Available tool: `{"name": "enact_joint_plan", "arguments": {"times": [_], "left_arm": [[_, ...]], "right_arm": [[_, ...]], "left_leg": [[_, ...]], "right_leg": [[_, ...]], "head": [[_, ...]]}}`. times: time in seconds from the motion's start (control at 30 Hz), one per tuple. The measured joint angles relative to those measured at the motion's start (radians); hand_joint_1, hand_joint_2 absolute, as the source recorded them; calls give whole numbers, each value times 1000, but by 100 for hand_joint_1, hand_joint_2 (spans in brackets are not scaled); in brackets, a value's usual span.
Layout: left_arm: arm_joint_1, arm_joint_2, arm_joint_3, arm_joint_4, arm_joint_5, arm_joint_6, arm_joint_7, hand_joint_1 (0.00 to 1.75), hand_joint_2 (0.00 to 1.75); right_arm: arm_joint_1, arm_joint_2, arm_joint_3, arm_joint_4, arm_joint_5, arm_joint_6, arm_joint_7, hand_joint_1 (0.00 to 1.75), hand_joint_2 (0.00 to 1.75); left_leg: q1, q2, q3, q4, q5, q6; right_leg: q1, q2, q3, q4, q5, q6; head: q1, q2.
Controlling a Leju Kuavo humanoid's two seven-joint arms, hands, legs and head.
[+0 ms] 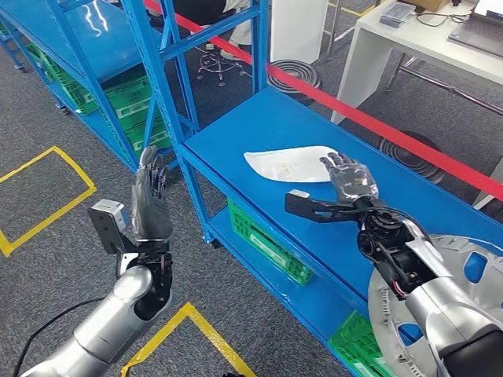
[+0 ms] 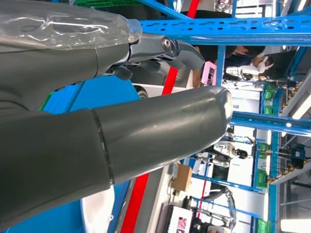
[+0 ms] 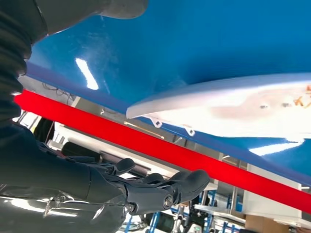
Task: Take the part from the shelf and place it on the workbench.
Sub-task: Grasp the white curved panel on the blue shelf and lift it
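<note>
A long white curved part [image 1: 291, 165] lies flat on the blue shelf top [image 1: 267, 118]. My right hand [image 1: 351, 179] hovers at the part's right end with its fingers spread and nothing in its grasp. In the right wrist view the part [image 3: 238, 104] lies between the thumb and the dark fingers [image 3: 165, 189], with a gap on both sides. My left hand [image 1: 149, 200] is raised, open and upright, left of the shelf's front post and well away from the part. Its thumb [image 2: 146, 131] and fingers [image 2: 165, 48] hold nothing.
Green crates [image 1: 267, 245] sit on the lower shelf level, more [image 1: 134, 106] under the second blue rack at the left. A red tape [image 1: 368, 122] runs behind the shelf. A white table [image 1: 415, 47] stands at the back right. A grey round disc [image 1: 475, 267] lies beside my right forearm.
</note>
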Motion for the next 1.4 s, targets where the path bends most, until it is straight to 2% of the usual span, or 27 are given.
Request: {"name": "enact_joint_plan", "arguments": {"times": [0.47, 1.0, 1.4], "left_arm": [[0, 2, 2, -4, 2, 9, 0, 0, 0], [8, 6, 2, -16, 4, 17, -5, 0, 0], [-19, 0, 2, -11, 9, -27, -5, 0, 0]], "right_arm": [[0, -5, -10, -3, 0, 18, 4, 0, 175], [88, -11, -9, 13, -68, 83, -98, 0, 175], [101, -17, -9, 13, -74, 97, -105, 0, 175]], "left_leg": [[0, 0, 0, 0, 0, 0], [0, 0, 0, 0, 0, 0], [0, 1, 2, 0, 0, 0]], "right_leg": [[0, 0, 0, 0, 0, 0], [0, 0, 0, 0, 0, 0], [0, 1, 0, 0, 0, 0]], "head": [[0, 0], [0, 0], [0, 0]]}}
